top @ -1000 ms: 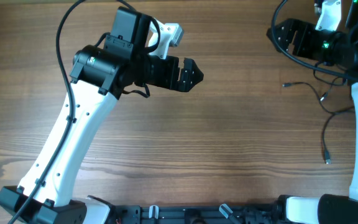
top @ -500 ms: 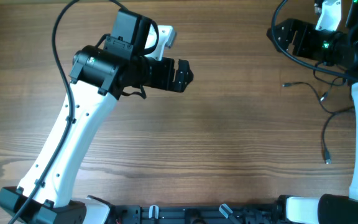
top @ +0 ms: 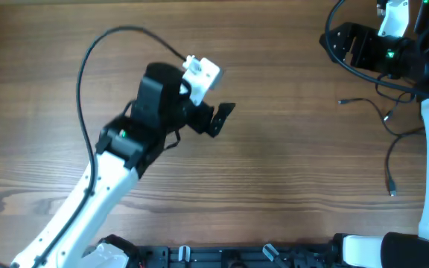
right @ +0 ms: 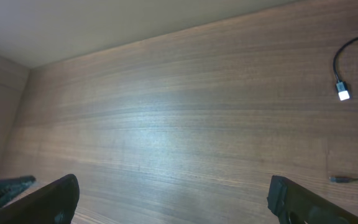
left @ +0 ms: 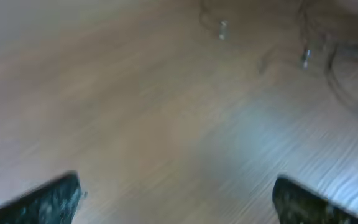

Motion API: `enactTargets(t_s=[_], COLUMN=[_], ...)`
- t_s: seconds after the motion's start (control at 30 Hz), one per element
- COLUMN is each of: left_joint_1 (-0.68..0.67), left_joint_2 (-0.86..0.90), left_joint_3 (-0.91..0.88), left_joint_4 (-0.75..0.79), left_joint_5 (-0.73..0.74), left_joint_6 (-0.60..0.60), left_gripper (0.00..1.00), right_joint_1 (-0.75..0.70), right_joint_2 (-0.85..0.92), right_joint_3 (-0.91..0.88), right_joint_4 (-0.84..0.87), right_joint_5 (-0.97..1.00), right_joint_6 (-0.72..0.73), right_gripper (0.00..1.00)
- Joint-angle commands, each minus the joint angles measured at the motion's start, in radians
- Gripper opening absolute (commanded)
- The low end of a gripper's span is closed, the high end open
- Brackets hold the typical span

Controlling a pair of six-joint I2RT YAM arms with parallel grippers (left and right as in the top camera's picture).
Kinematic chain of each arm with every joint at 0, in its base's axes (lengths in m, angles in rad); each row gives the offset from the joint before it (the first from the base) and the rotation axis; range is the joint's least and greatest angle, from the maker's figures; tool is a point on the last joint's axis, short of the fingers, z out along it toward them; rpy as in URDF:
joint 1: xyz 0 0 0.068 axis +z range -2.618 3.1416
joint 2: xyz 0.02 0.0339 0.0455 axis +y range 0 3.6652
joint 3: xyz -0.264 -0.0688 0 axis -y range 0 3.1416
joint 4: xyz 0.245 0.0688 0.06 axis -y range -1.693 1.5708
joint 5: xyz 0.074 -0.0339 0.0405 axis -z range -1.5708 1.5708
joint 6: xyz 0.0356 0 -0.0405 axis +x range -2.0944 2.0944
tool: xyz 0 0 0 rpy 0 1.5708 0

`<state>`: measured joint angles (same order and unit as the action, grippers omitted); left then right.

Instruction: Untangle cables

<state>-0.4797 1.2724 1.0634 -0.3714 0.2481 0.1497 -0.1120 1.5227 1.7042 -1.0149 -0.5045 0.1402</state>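
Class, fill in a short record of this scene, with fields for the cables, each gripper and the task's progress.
Cables: thin black cords, crossing, on the right side of the table
Left gripper: open, empty, over bare wood, well away from them
Right gripper: open, empty, high above the table
Progress: nothing gripped yet

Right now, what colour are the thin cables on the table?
Black cables, with a pale silvery plug; clearest in the right wrist view.
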Motion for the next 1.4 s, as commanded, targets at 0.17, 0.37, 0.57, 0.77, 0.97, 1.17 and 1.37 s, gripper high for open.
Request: enactTargets(t_s=[0.17,0.37,0.57,0.77,0.97,1.17,1.37], left_joint_1=[0.056,0.159,0.247,0.301,0.332,0.359,0.379], left_joint_2=[-0.298,-0.483,-0.627,-0.695,-0.781,-0.872,-0.96], left_joint_3=[-0.434,-0.663,-0.892,-1.038,-1.058,-1.058,-1.058], left_joint_4=[0.476,0.73,1.014,1.207,1.188,1.072,0.866], left_joint_5=[0.061,0.138,0.179,0.179,0.201,0.156,-0.034], left_joint_6=[0.023,0.023,0.023,0.023,0.023,0.023,0.015], left_gripper=[1.0,1.0,1.0,1.0,1.0,1.0,1.0], right_joint_1=[0.002,0.002,0.002,0.002,0.002,0.002,0.002], right_joint_2=[-0.008,-0.008,-0.008,-0.008,-0.008,-0.008,-0.008], right_joint_3=[0.004,0.004,0.004,0.004,0.004,0.004,0.004], right_joint_4=[0.001,0.001,0.001,0.001,0.0,0.001,0.001], right_joint_5=[-0.009,-0.009,-0.009,-0.009,-0.009,-0.009,-0.009], right_joint_6=[-0.006,-0.006,-0.006,-0.006,-0.006,-0.006,-0.006], right_gripper=[1.0,1.0,1.0,1.0,1.0,1.0,1.0])
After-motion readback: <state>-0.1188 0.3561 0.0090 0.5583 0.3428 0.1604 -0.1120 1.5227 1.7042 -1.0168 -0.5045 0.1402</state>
